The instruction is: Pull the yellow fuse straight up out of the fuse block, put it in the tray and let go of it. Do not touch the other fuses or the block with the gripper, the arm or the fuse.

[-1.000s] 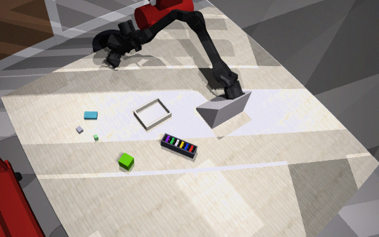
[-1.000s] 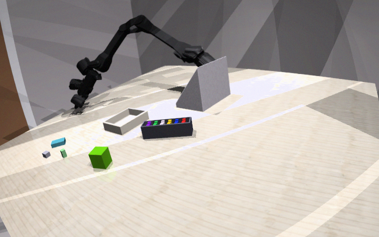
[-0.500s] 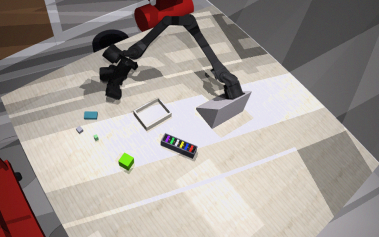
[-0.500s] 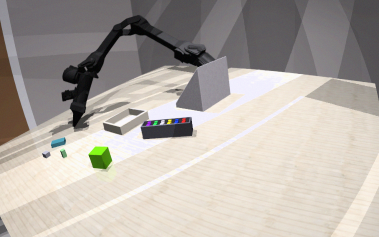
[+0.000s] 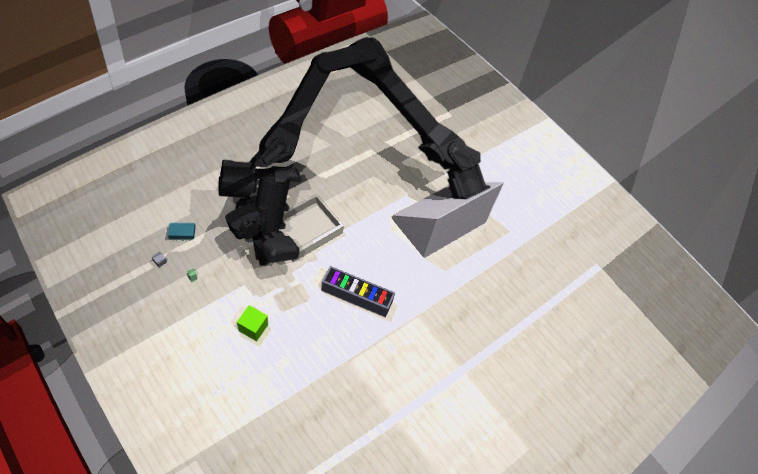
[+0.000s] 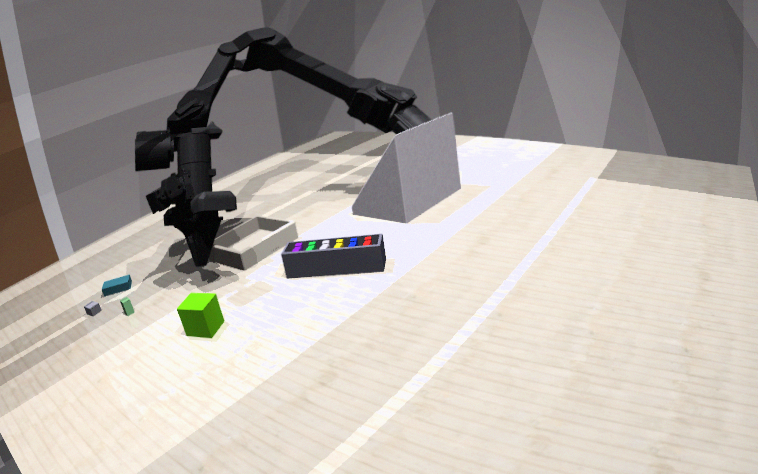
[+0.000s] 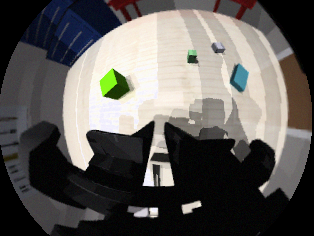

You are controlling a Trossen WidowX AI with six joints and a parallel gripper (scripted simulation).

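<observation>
The yellow fuse [image 5: 363, 288] sits in its slot in the fuse block [image 5: 357, 290], fourth in the row of six, standing upright. The gripper [image 6: 200, 258] hangs near the desk [image 5: 503, 346] at the tray's [image 5: 334, 219] left edge, fingers nearly pressed together on nothing. In the top view the fuse lies to the lower right of the fingers, past the tray's near corner, so I judge the next move is up and across.

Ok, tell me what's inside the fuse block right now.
The fuse block holds six upright fuses in a row: purple, green, white, the yellow fuse, blue and red. Only their tops show; the lower parts are hidden by the block's walls.
</observation>
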